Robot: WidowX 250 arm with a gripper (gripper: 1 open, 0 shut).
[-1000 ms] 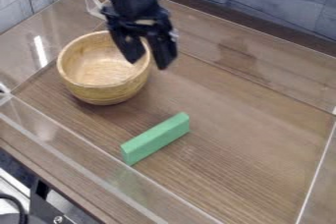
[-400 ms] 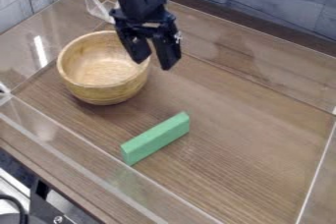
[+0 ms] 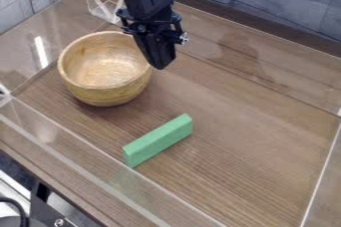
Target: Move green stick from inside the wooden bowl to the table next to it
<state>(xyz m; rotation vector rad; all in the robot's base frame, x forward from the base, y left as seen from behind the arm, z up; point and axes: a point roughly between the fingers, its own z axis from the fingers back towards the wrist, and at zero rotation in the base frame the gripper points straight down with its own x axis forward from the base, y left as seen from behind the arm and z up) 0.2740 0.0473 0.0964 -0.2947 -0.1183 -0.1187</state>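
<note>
The green stick (image 3: 159, 138) lies flat on the table (image 3: 253, 121), in front and to the right of the wooden bowl (image 3: 104, 68). Nothing is inside the bowl; its pale grained inside shows. My black gripper (image 3: 162, 60) hangs over the bowl's right rim, well above and behind the stick. Its fingers are pressed together with nothing between them.
Low clear acrylic walls (image 3: 80, 176) border the tabletop on all sides. A clear acrylic bracket stands behind the arm at the back left. Bare wood lies to the right of the stick and bowl.
The gripper's fingers have gone from spread apart to pressed together. The arm has risen slightly and shifted a little. The stick and bowl have not moved.
</note>
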